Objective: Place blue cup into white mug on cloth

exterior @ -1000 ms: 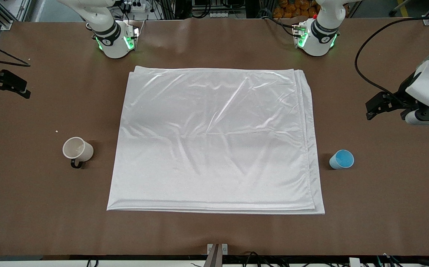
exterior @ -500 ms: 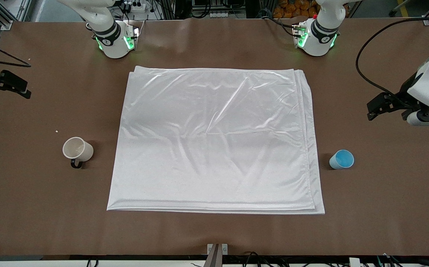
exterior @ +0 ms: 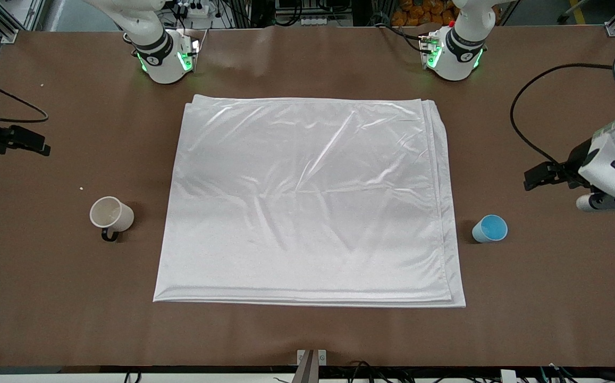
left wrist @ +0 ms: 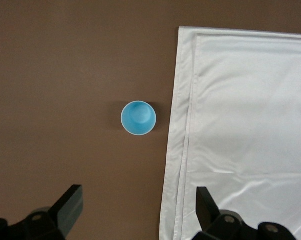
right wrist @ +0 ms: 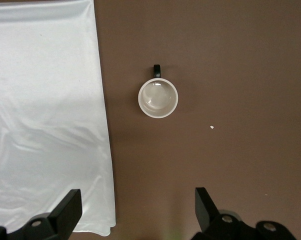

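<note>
- Nearest the front camera, the cloth (exterior: pixel 307 202) lies flat across the middle of the counter (exterior: pixel 307 335), folded in layers with only slight wrinkles. Nothing rests on it, so I judge it is the cleared landing spot where the nested pair should end up.
- Slightly farther from the front camera, the blue cup (exterior: pixel 489 229) stands upright on the bare counter just beside the cloth's edge, toward the left arm's end. Its open mouth faces up, which leaves its tapered wall free for a grasp from above.
- At a similar depth, toward the right arm's end, the white mug (exterior: pixel 111 214) stands upright near the cloth but apart from it. Its dark handle (exterior: pixel 109 234) points toward the front camera, so the rim looks reachable without fouling the loop.
- Each vessel sits at the end of the arm likely meant to fetch it; neither has been touched yet.
- Farther up, the left end effector (left wrist: pixel 135 210) hangs over bare counter close to the blue cup, fingers spread wide and holding nothing. Its wrist camera looks straight down at the cup, suggesting an approach is being lined up.
- Likewise the right end effector (right wrist: pixel 135 210) hangs near the white mug, jaws wide apart and empty.
</note>
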Tool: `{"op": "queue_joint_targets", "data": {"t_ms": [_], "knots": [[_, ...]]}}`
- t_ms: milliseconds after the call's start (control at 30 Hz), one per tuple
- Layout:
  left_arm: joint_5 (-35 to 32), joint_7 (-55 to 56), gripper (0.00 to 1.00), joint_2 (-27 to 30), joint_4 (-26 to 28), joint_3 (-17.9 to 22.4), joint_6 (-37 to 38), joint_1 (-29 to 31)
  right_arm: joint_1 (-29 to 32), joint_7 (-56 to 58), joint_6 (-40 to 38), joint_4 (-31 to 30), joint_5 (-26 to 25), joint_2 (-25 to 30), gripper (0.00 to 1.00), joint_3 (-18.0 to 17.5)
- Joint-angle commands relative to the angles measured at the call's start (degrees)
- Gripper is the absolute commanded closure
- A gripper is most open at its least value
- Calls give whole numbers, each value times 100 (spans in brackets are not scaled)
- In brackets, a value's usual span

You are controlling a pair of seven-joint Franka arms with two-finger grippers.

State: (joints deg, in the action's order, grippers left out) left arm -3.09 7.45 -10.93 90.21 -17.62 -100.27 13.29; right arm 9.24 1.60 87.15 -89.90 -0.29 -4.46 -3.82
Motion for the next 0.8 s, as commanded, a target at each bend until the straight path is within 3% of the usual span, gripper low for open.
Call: {"op": "queue_joint_targets", "data": {"t_ms": [0,300,767], "knots": [[45,-200,0,-67,610,-31,-764,218,157,68,-41,95,-24,-449,0,-49],[36,-323,0,-93,1332,-13,-1758,297,228,69,65,157,-112,-1056,0,-49],[-385,-217,0,-594,1596,-13,-2567,289,395,69,407,368,-323,-1874,0,-49]]}}
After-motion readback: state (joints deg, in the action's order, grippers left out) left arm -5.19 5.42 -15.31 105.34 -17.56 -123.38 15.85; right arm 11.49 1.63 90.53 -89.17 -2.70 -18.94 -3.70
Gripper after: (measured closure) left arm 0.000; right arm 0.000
